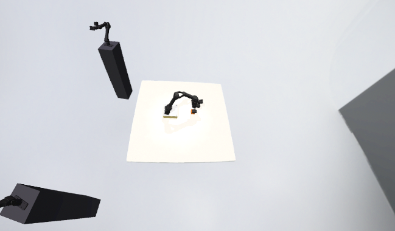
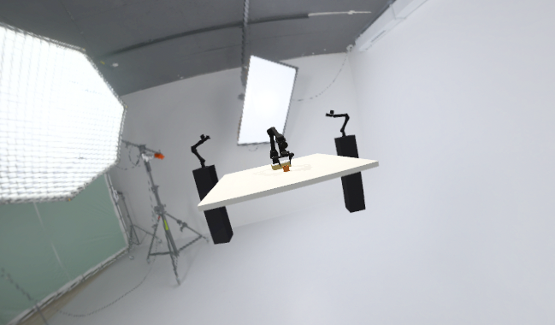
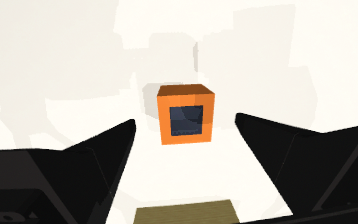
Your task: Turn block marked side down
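Orange on every side I can see, the one small cube-shaped block [image 3: 185, 114] sits on the cream-white table top [image 3: 55, 65], straight ahead of my pincer [image 3: 185, 131] and centred in the gap between its tips. I count one dark square marking on it, set in the face turned toward the wrist camera; whether that face points upward or sideways I cannot tell from this view alone. My pincer is released, spread wide, with nothing between the two black fingers. Both fingers stand apart from the block, one on each side, neither touching it.

From the top camera, the single black arm [image 1: 182, 98] arches over the table [image 1: 181, 146], and the gripper [image 1: 196, 106] hangs just above the orange block [image 1: 193, 112]. Behind the pincer, at the arm's foot, lies one olive-tan flat strip [image 3: 185, 212].

Beyond the table I count two black square pillars [image 2: 350, 171], each carrying one small black camera arm [image 2: 339, 119].
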Available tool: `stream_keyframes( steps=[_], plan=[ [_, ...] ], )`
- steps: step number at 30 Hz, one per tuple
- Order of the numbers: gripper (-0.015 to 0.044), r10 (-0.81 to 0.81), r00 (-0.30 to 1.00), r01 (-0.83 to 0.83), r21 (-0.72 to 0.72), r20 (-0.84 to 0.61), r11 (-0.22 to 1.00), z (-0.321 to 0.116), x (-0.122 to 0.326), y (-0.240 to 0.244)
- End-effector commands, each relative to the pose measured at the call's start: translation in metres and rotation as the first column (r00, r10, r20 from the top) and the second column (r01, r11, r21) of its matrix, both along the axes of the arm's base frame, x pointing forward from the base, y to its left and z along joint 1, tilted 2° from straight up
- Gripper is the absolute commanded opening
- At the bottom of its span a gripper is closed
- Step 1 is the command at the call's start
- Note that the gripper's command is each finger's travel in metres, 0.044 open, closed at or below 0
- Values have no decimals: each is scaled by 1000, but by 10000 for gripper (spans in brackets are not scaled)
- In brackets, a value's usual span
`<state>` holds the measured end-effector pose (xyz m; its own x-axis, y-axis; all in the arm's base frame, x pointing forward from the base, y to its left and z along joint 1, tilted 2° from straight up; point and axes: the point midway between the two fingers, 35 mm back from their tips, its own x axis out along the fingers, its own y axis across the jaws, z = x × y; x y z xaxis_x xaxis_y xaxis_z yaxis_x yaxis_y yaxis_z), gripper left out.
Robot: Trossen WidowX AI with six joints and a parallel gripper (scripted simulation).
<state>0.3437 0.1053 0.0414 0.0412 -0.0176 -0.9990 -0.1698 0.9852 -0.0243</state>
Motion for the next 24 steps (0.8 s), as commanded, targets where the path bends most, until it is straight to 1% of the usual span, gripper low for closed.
stream_keyframes(
  steps=[1, 12, 20, 24],
  plan=[
    [440, -3, 1000, 3, 0, -15, 1000, -11, -2, 0],
    [440, -3, 1000, 3, 0, -15, 1000, -26, -2, -1],
    [230, -3, 1000, 3, 0, -15, 1000, -26, -2, -1],
    [203, -3, 1000, 3, 0, -15, 1000, -26, -2, -1]
  ],
)
